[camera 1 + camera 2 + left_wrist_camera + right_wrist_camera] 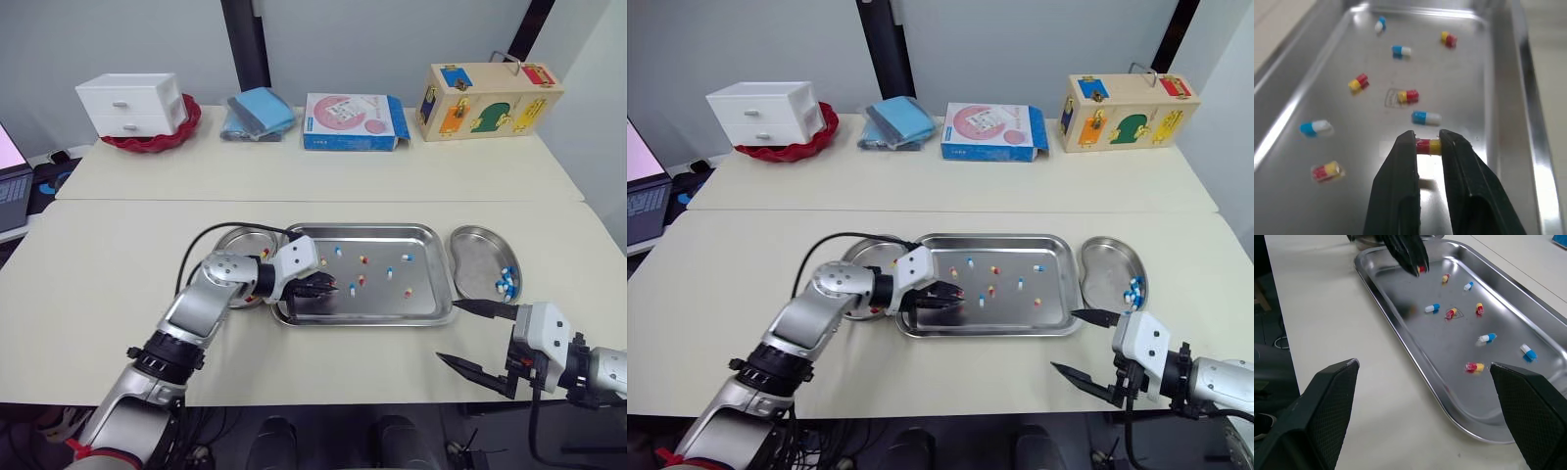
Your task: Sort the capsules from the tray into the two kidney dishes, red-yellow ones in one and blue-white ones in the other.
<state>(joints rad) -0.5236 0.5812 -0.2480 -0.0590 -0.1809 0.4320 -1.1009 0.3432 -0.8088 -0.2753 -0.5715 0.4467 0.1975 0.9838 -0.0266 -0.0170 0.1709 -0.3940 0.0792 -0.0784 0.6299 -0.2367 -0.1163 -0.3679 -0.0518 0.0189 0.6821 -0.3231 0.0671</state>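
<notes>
A steel tray point(377, 305) lies mid-table with several red-yellow and blue-white capsules scattered in it. My left gripper point(331, 287) is down at the tray's left end, shut on a red-yellow capsule point(1428, 146) pinched between its fingertips just above the tray floor. The left kidney dish point(233, 243) is partly hidden behind that arm. The right kidney dish point(475, 257) holds several blue-white capsules point(506, 284). My right gripper point(448, 331) hovers open and empty near the table's front edge, just off the tray's right front corner.
Along the far table stand a white drawer box point(132, 103) on a red plate, a folded blue cloth point(260, 113), a blue-pink carton point(353, 120) and a wooden toy box point(487, 98). A laptop point(12, 186) sits at the far left. A black cable point(211, 235) loops over the left arm.
</notes>
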